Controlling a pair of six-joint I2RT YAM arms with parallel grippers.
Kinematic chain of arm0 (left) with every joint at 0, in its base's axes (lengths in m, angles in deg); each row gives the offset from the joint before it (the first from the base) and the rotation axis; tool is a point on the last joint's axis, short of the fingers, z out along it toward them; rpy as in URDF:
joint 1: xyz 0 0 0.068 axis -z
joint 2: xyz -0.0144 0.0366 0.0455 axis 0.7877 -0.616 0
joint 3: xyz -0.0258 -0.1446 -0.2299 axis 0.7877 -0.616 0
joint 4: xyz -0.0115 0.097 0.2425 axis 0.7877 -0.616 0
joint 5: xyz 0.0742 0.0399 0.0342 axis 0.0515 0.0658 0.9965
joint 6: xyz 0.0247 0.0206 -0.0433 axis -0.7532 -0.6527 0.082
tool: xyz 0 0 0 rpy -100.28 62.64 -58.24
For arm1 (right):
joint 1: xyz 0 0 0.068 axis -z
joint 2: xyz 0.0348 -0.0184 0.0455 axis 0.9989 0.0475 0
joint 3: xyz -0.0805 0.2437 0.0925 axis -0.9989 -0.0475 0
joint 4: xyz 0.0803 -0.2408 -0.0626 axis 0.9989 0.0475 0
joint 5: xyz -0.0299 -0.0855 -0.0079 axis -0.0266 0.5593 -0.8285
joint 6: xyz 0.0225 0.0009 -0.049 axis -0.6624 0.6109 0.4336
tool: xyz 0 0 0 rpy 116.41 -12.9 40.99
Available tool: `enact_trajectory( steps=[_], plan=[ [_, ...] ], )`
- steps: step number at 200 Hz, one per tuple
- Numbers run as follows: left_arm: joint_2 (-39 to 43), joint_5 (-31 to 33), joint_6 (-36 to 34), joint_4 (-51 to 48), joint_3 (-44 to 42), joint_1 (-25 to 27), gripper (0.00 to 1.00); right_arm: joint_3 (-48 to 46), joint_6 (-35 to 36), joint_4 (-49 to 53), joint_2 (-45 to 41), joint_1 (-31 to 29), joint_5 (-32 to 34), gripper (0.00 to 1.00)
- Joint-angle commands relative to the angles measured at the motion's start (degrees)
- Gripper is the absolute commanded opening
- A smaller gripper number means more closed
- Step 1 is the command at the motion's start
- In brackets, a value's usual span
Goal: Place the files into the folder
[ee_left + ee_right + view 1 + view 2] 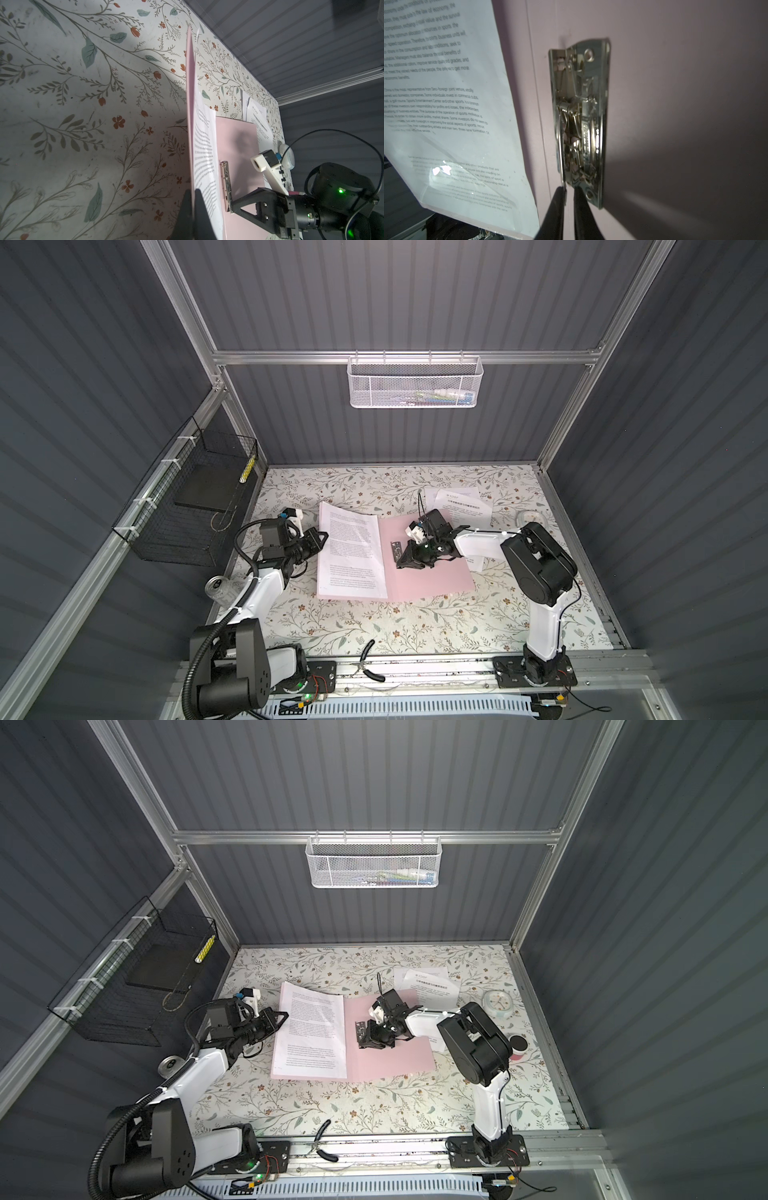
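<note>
Left claw (193, 193) is pressed together on the outer edge of the pink folder (432, 576), pinching its left cover, which stands tilted up off the floral table (374, 626). A printed sheet (351, 556) lies against that cover; whether the pinch also takes the sheet I cannot tell. Right claw (569, 190) is nearly closed, with only a thin gap left, at one end of the metal clip (581, 116) beside the folder's spine. The clip's raised plate stands between the fingers and touches one of them. Whether it is truly clamped cannot be told. The folder lies open mid-table, right cover flat.

By count: one folder, one clip, two claws. Three sheets show clearly: the one on the left cover and two overlapping ones near the folder's far right corner, a headed sheet (461, 504) over a plainer sheet (432, 494). One pair of pliers (370, 664) lies at the table's front edge.
</note>
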Motion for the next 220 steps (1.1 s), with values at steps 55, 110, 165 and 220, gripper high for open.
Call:
enact_trajectory(
  steps=[55,110,165,220],
  plan=[
    [-0.61,-0.02,-0.87,0.73,-0.53,0.21,0.00,1.56,-0.01,0.17,2.34,-0.29,-0.61,0.07],
    [0.18,0.59,-0.96,-0.16,-0.23,0.21,0.00,5.39,3.10,12.35,4.20,-0.29,6.51,0.00],
    [1.19,1.03,-1.05,-0.85,0.08,0.21,0.00,6.67,5.09,19.67,7.09,-0.38,10.18,0.00],
    [2.73,0.93,-0.94,-1.96,0.63,0.21,0.00,10.39,6.93,25.38,9.20,-0.84,12.15,0.00]
  ],
)
